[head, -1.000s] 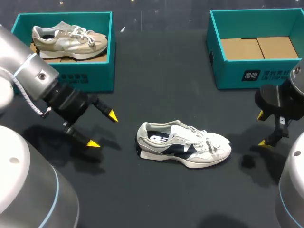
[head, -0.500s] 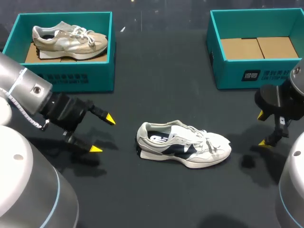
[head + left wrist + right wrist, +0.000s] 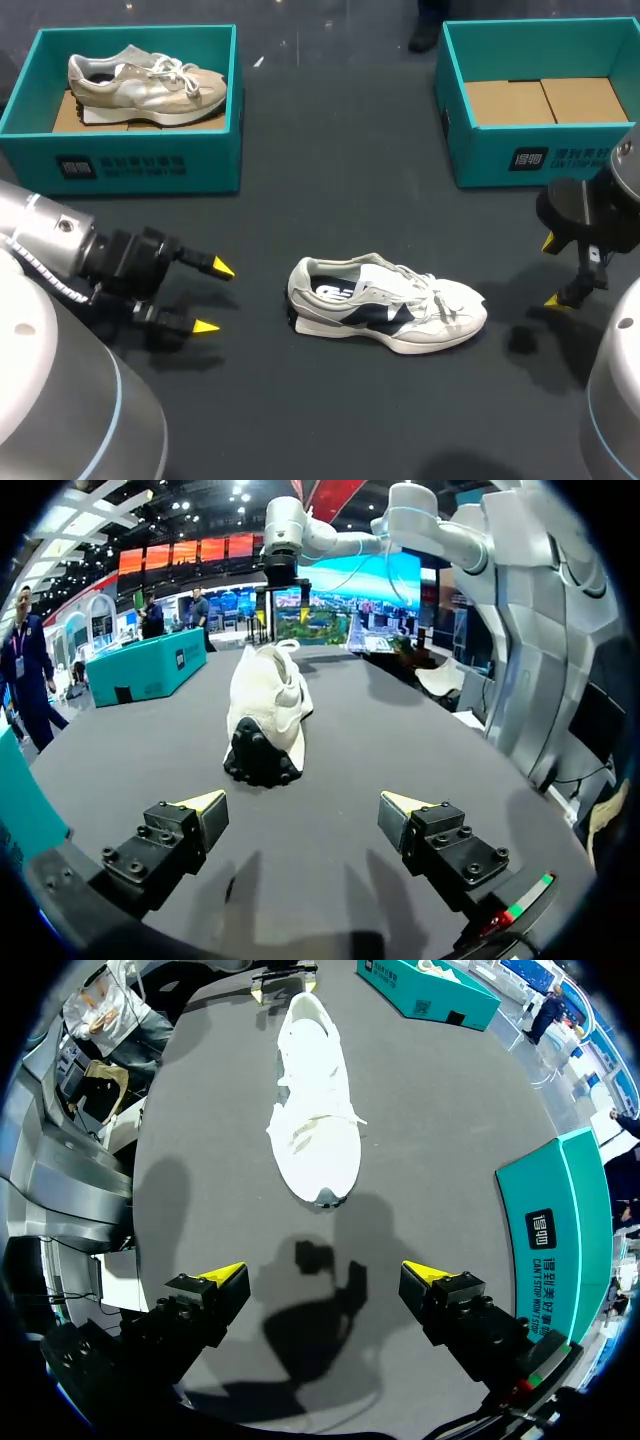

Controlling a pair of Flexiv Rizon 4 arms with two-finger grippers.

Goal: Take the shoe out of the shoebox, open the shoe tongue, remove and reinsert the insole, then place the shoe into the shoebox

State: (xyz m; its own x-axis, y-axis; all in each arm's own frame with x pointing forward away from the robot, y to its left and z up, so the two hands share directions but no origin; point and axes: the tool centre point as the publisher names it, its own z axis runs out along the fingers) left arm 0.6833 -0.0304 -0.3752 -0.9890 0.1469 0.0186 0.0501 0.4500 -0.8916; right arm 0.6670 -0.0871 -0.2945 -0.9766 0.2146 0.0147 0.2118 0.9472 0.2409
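the white shoe [image 3: 385,303] with dark side panels stands on its sole near the middle of the dark table [image 3: 330,170], outside both boxes, heel to the left and toe to the right; we can see its insole through the open collar. to its left our left gripper [image 3: 214,297] hovers low over the table, fingers spread wide and holding nothing, the yellow tips aimed at the heel and a short way off it; in the left wrist view the heel [image 3: 262,755] lies straight ahead of the open fingers. well apart on the right, our right gripper [image 3: 551,271] hangs over the table near the right edge, its fingers also spread and empty, with the toe ahead of it in the right wrist view. at the far right sits a teal shoebox [image 3: 530,155] showing only its cardboard floor. at the far left a second teal box [image 3: 150,160] holds a beige shoe [image 3: 145,82] lying toe to the right.
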